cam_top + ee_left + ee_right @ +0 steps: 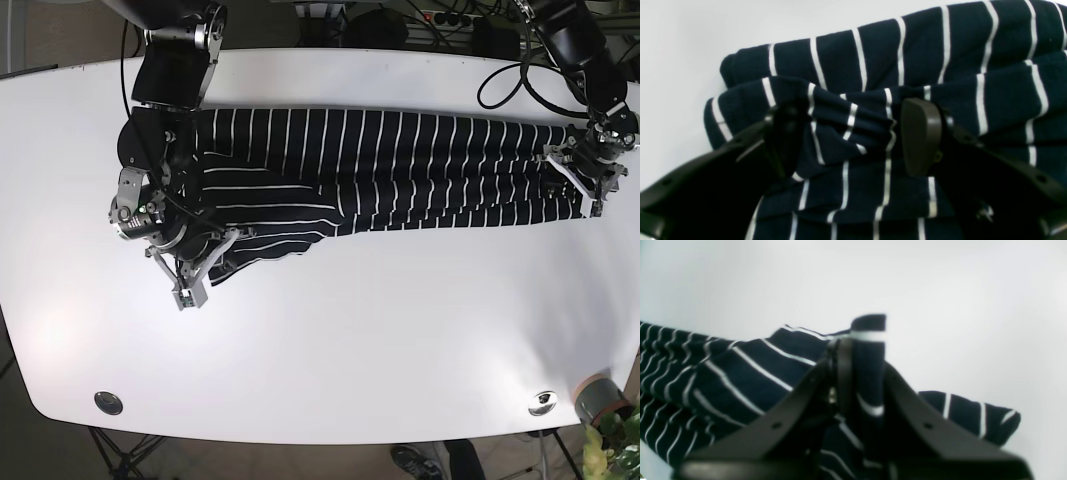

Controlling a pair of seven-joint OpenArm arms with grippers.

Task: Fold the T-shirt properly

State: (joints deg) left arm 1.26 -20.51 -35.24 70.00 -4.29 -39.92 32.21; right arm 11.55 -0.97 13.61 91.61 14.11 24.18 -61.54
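A navy T-shirt [400,160] with thin white stripes lies stretched left to right across the white table [350,340]. Its left part is folded over into a flap. In the base view my right gripper [197,283] is at the shirt's lower-left corner. The right wrist view shows this gripper [865,353] shut on a raised fold of the T-shirt [740,373]. My left gripper [580,185] is at the shirt's right end. In the left wrist view its fingers [920,136] stand wide apart with a bunch of the T-shirt [873,56] between them.
Two round metal fittings [107,402] [542,402] sit near the table's front edge. A potted plant [605,405] stands off the front right corner. Black cables [510,75] run over the back right of the table.
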